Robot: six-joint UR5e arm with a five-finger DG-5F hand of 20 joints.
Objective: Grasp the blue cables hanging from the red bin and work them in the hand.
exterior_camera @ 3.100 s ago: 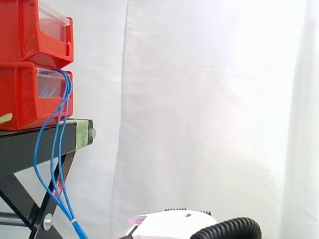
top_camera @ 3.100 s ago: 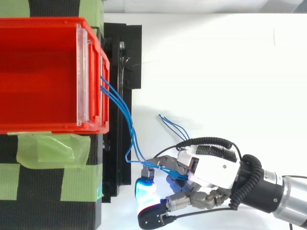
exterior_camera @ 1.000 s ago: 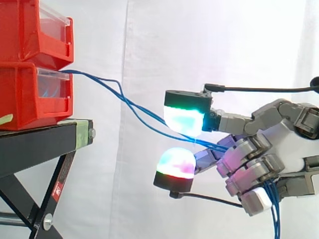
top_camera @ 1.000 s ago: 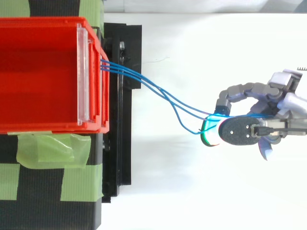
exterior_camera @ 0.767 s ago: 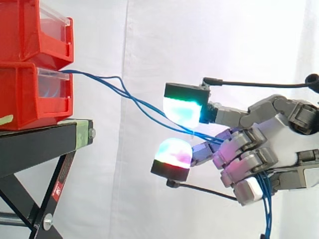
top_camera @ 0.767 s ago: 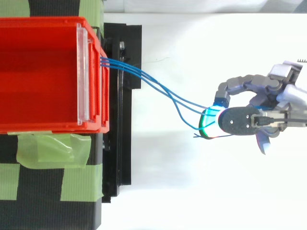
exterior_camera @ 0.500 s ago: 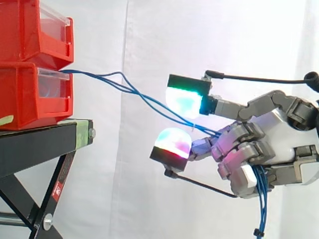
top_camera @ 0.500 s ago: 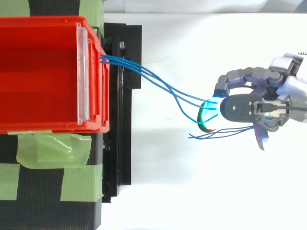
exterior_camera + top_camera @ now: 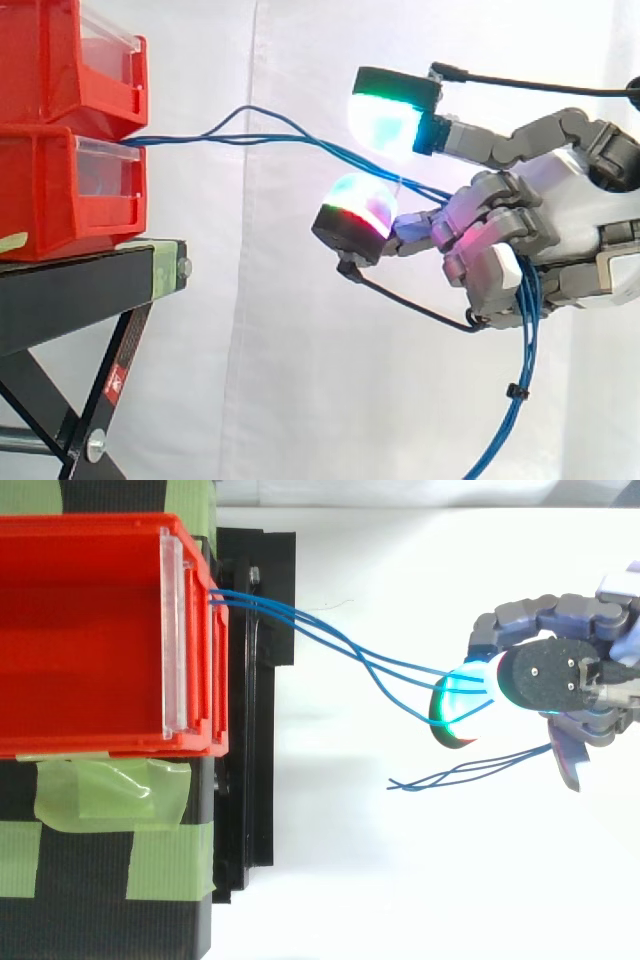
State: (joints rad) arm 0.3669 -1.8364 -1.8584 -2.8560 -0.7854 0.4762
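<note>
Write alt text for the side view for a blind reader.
A robot hand at the right grips blue cables in curled fingers. The cables run left to the lower red bin on a black stand, and their loose ends hang below the hand, before a white curtain.

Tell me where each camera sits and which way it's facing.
Side view: beside the work at about bin height, looking level across the red bins, black stand and blue cables; the hand is at the right.
Top view: above, looking straight down onto the red bins; the hand is at the right edge.
Shared: the hand curled round the blue cables running from the bins.
</note>
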